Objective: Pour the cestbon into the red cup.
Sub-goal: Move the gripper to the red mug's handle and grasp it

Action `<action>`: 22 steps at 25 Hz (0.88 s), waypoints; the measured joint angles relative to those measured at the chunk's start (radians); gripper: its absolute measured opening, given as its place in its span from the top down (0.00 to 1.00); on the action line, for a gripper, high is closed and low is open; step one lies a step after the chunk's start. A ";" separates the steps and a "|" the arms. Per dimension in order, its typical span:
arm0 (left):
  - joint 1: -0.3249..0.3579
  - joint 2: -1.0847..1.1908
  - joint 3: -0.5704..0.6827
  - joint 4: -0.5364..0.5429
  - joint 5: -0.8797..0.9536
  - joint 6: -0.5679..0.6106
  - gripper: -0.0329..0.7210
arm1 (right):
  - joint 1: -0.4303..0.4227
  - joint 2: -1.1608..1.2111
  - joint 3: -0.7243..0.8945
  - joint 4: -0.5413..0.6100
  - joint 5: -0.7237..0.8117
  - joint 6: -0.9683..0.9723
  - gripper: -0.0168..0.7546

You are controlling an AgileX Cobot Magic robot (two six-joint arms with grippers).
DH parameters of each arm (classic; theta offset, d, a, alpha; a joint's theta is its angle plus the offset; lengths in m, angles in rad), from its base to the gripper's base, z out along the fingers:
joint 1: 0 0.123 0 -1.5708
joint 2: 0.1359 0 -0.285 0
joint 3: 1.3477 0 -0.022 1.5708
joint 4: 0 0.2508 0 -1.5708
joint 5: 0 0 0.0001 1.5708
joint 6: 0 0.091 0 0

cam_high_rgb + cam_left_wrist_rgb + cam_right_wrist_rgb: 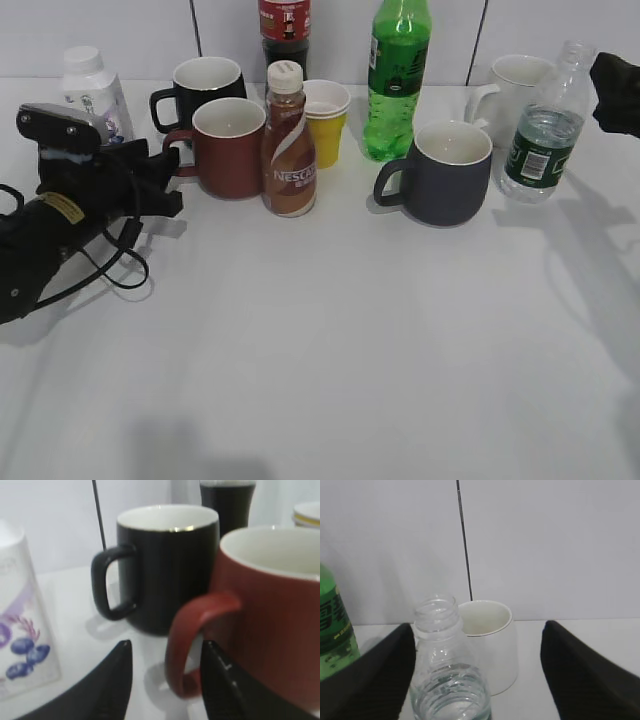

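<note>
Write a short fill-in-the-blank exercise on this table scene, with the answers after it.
1. The red cup has its handle between the open fingers of the ____ gripper.
2. The cestbon has no ____ on its neck.
3. Right behind the red cup stands a ____ mug.
4. The right gripper is ____, with the cestbon ahead of its fingers.

Answers: left; cap; black; open

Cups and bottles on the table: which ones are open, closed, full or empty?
cestbon: uncapped, upright, partly full.
red cup: upright, looks empty.
black mug: upright, looks empty.
Nescafe bottle: capped.
left gripper: open, at red cup's handle.
right gripper: open, short of cestbon.
</note>
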 joint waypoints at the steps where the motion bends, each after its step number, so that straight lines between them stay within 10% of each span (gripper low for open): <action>1: 0.000 0.000 -0.006 0.000 0.003 0.000 0.50 | 0.000 0.000 0.000 -0.001 0.000 0.000 0.22; 22: 0.000 0.063 -0.065 0.006 0.016 0.000 0.52 | 0.000 0.000 0.000 -0.001 -0.001 0.000 0.22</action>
